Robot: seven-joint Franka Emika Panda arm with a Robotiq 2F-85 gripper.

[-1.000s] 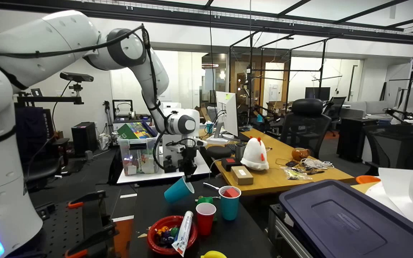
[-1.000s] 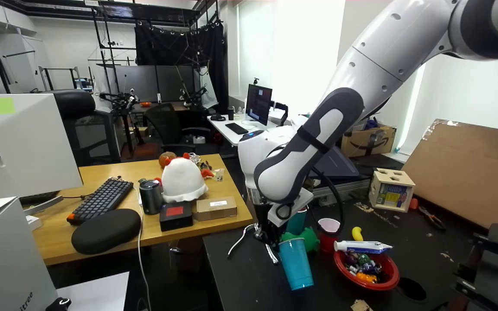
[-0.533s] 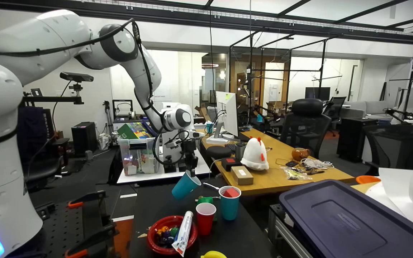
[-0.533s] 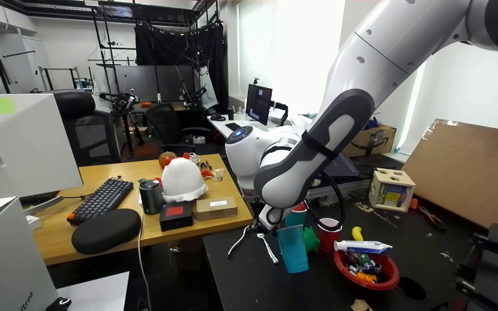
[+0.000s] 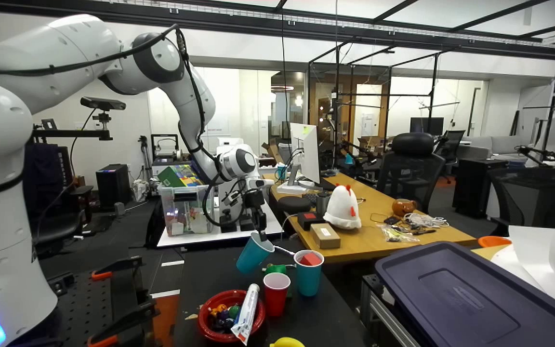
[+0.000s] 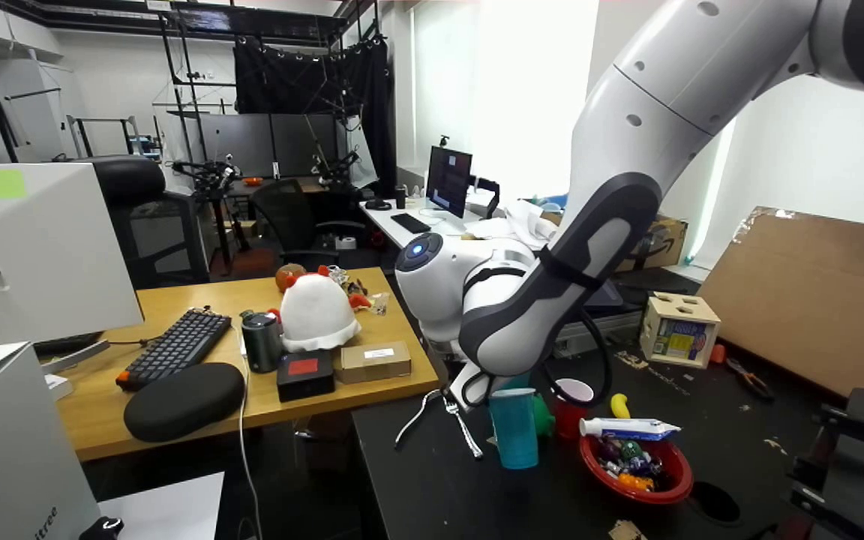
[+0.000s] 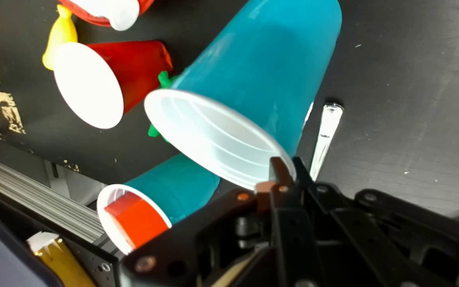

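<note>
My gripper (image 7: 288,162) is shut on the rim of a teal cup (image 7: 261,67), one finger inside the white mouth and the other outside. The held cup leans above the black table, seen in both exterior views as a teal cup (image 5: 253,255) and again as a teal cup (image 6: 514,435). Close by stands a second teal cup (image 5: 308,279) with a red block (image 5: 310,259) in it. A red cup (image 7: 134,71) and a green object (image 5: 276,268), partly hidden, are near. A silvery strip (image 7: 326,135) lies beside the held cup in the wrist view.
A red bowl (image 6: 679,487) with several small toys has a toothpaste tube (image 6: 631,429) across its rim. A yellow banana (image 6: 619,406) lies behind it. A wooden shape box (image 6: 679,330) stands farther off. A dark lidded bin (image 5: 475,299) flanks the table.
The held cup and gripper have shifted right in an exterior view, toward the other cups. The cup now leans less than before. The grip on the rim stays the same.
</note>
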